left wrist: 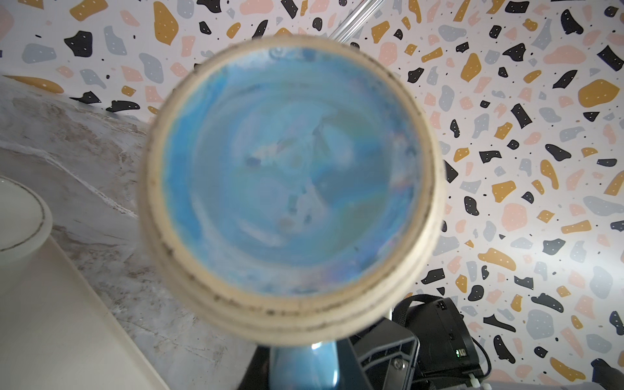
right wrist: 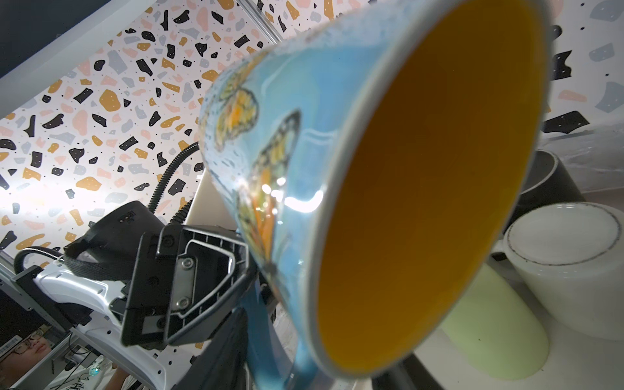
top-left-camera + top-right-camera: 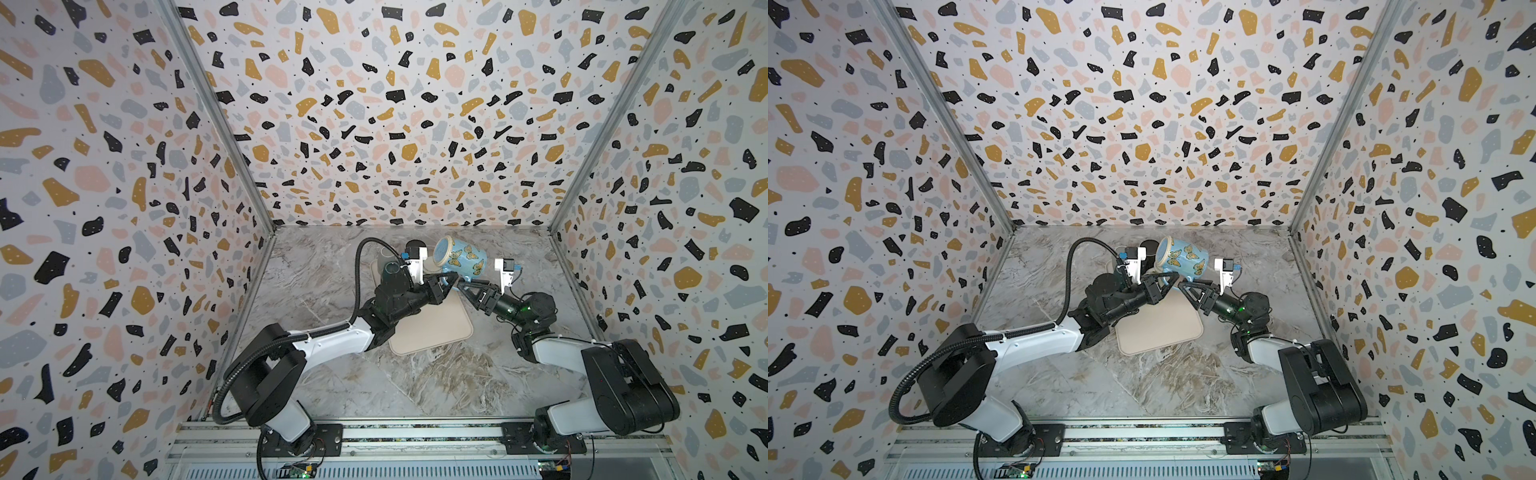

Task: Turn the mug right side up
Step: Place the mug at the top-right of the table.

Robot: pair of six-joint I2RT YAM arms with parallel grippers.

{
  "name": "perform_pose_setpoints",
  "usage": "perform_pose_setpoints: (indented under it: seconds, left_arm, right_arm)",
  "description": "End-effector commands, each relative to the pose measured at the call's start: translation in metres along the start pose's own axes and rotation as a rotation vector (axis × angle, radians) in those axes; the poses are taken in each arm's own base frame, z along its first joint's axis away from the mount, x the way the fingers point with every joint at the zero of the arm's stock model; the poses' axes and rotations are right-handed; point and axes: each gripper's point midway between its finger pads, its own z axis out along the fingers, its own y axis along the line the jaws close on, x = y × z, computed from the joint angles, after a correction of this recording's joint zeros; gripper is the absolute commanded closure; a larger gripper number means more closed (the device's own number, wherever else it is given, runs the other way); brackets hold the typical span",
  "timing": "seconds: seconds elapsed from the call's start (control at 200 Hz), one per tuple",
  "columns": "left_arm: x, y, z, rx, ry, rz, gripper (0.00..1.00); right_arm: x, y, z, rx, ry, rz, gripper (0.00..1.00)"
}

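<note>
Mug (image 3: pixel 461 259): hung sideways, handle (image 3: pixel 448 277) pinched in left gripper (image 3: pixel 452 284), mouth facing right toward spread, empty right gripper (image 3: pixel 464 291).

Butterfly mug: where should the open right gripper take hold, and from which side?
Grip the handle, one finger on each side, from the right arm's side: the butterfly mug hangs tipped, mouth toward the right gripper; the left gripper holds its handle.

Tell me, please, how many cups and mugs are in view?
4: butterfly mug held aloft by the left gripper; white mug, pale green cup and dark cup clustered close by. The left arm may hide others.
</note>
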Motion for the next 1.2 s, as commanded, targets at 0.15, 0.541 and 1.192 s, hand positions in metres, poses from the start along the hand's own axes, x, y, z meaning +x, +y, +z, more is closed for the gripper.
perform_pose_setpoints:
  seconds: [0.15, 0.541, 1.192]
  left_arm:
    - [-0.001, -0.057, -0.002, 0.231, -0.002, 0.033, 1.0]
    - [0.016, -0.044, -0.007, 0.187, 0.027, 0.089, 1.0]
    - [0.022, -0.025, 0.001, 0.092, 0.056, 0.141, 0.5]
  right_arm:
    - [-0.025, 0.025, 0.008, -0.079, -0.048, -0.097, 0.44]
    - [-0.035, 0.033, 0.002, -0.143, -0.091, -0.072, 0.73]
    - [-0.036, 0.018, 0.006, -0.059, -0.065, -0.076, 1.0]
